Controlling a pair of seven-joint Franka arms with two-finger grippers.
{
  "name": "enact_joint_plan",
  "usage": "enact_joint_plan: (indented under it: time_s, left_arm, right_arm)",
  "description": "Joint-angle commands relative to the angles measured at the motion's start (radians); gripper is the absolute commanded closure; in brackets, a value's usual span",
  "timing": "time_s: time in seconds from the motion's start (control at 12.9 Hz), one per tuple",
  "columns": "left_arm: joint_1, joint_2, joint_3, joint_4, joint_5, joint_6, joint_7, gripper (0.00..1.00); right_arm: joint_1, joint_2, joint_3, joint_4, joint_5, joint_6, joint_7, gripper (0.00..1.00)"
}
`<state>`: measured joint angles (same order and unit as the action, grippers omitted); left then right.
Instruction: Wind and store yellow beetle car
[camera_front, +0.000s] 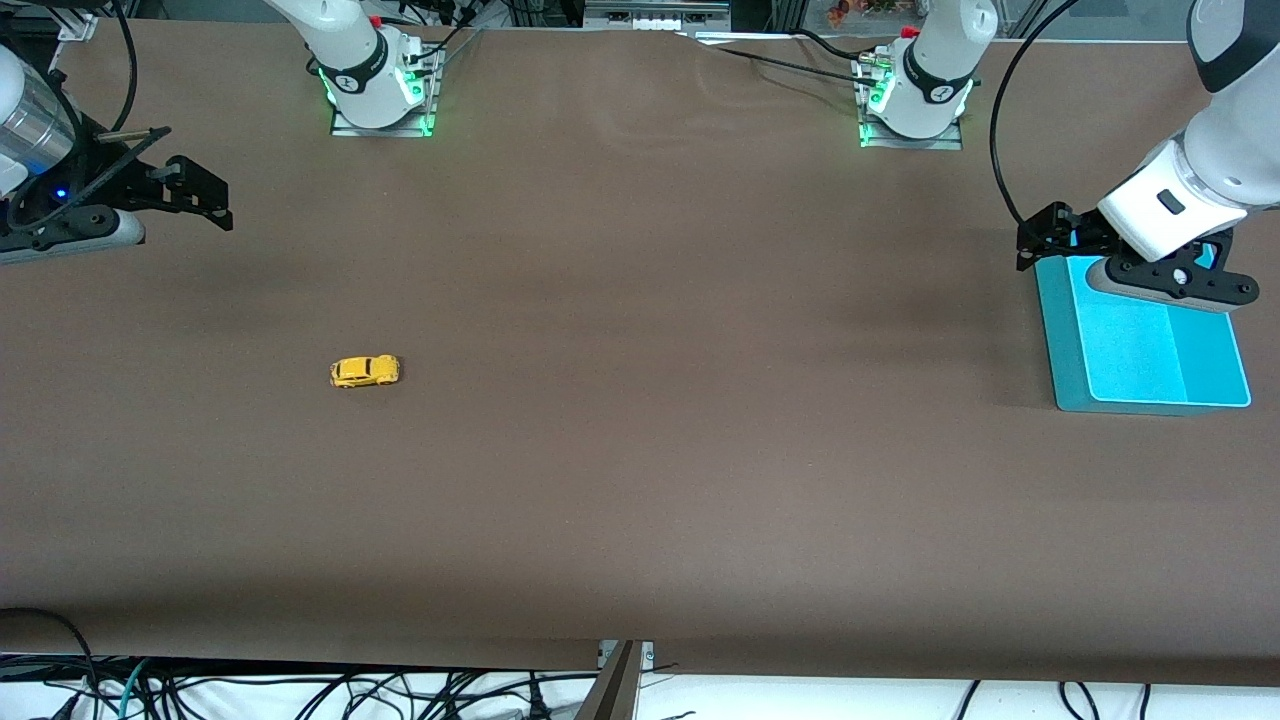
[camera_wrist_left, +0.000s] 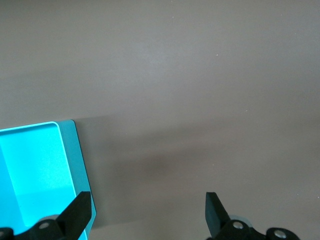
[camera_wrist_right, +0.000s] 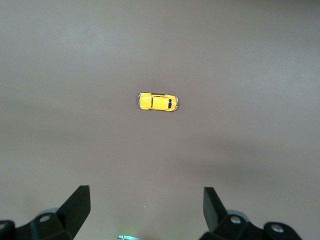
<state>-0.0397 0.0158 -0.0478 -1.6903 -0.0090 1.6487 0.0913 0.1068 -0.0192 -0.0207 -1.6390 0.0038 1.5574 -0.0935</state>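
Note:
The yellow beetle car (camera_front: 365, 371) stands on its wheels on the brown table, toward the right arm's end; it also shows in the right wrist view (camera_wrist_right: 157, 102). My right gripper (camera_front: 195, 175) hangs over the table at that end, well apart from the car. It is open (camera_wrist_right: 146, 192) with nothing between its fingers. At the left arm's end my left gripper (camera_front: 1045, 240) hovers over a corner of a cyan tray (camera_front: 1150, 350). It is open (camera_wrist_left: 149, 197) and empty, with one finger above the tray's rim (camera_wrist_left: 75, 150).
The tray holds nothing that I can see. Both arm bases (camera_front: 380, 110) (camera_front: 912, 125) stand on plates along the table's edge farthest from the front camera. Loose cables (camera_front: 300, 690) lie below the edge nearest to it.

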Motion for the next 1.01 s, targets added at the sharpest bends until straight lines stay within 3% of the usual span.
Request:
enact_joint_plan:
  time_s: [0.0,0.93]
  left_arm:
    - [-0.002,0.007,-0.001,0.023,0.003,-0.018,0.004,0.0]
    - [-0.002,0.007,-0.001,0.023,0.001,-0.018,0.004,0.0]
  right_arm:
    - [0.004,0.004,-0.008,0.019,0.016,-0.026,0.008,0.0]
    - [0.001,0.004,-0.01,0.019,0.012,0.0,-0.009,0.0]
